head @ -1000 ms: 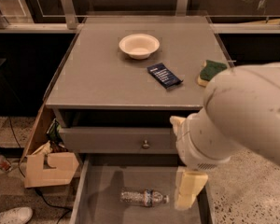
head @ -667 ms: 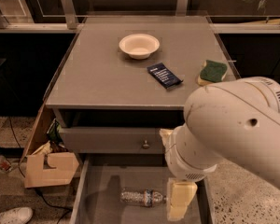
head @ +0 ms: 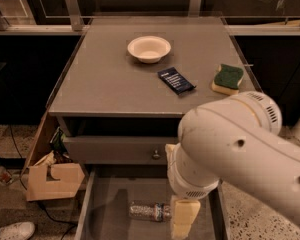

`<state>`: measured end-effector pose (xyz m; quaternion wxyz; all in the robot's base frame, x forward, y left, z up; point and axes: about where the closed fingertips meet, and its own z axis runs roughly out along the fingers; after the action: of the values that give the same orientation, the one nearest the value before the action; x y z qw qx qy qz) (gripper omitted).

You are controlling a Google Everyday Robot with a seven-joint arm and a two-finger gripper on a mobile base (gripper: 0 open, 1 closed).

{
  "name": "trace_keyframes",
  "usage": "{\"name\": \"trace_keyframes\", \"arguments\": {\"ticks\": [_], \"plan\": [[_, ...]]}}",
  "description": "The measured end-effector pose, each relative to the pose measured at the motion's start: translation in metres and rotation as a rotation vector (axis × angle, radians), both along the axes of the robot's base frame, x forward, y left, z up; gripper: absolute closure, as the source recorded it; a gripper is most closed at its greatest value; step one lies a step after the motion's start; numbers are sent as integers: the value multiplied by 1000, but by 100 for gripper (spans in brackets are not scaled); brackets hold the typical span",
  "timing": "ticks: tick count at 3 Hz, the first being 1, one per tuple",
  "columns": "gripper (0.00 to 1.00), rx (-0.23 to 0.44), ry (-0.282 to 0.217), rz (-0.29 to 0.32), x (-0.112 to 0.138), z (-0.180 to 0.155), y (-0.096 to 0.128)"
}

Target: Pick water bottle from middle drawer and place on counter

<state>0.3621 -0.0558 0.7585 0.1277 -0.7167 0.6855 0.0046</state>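
The water bottle (head: 149,210) lies on its side on the floor of the open middle drawer (head: 107,204), at the bottom of the camera view. It is clear and ribbed with a dark band. My gripper (head: 183,223) hangs from the big white arm (head: 240,149) into the drawer, right next to the bottle's right end and hiding that end. Whether it touches the bottle cannot be made out. The grey counter (head: 120,81) lies above and behind the drawers.
On the counter stand a white bowl (head: 149,49), a dark blue packet (head: 176,80) and a green-topped sponge (head: 228,78). A shut drawer front with a small knob (head: 156,155) sits above the open drawer. A cardboard box (head: 55,180) stands on the floor at left.
My arm has swung left and lower, bringing the gripper from the drawer's right side up against the bottle's right end. The sponge is now uncovered. The bottle has not moved.
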Motion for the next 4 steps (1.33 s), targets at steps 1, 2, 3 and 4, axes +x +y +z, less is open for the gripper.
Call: {"name": "trace_keyframes", "arguments": {"ticks": [1,2,3,4], "plan": [[0,-19,30,-24,3,-31,11],[0,-36,63,-42,12,-55,20],[0,-37,68,-50,12,-58,21],[0,-35,81,-48,13,-82,28]]}}
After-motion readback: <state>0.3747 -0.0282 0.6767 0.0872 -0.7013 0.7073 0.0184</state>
